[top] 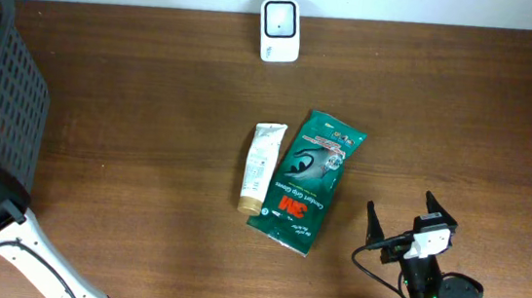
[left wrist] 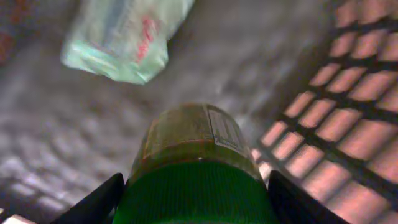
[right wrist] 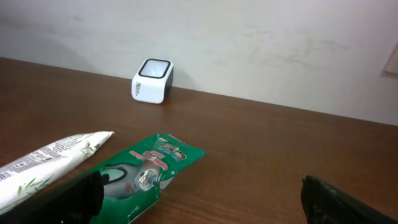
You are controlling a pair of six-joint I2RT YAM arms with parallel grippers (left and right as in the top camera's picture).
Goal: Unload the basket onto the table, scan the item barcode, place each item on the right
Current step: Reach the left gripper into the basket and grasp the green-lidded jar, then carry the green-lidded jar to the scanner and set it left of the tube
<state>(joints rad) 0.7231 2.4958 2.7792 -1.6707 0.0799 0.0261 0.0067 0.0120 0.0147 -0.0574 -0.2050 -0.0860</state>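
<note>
Now, inside the nine-o'clock basket (top: 8, 85), left fingers (left wrist: 93, 202) straddle the green-capped jar (left wrist: 196, 155), grip unclear; right fingers (right wrist: 62, 196) gape empty. Pickup step: next probably clamp, then lift toward the twelve-o'clock scanner (top: 280, 30).

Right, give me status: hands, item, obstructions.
Left hand in basket, straddling green-capped bottle, grip unconfirmed. Right hand open, empty. Tube and glove packet lie in front of scanner.

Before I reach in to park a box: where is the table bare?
Bare: the wide stretch between the basket and the tube, and the right side beyond the green packet. Crowded: the centre, where both lie side by side, and by the right claw.
</note>
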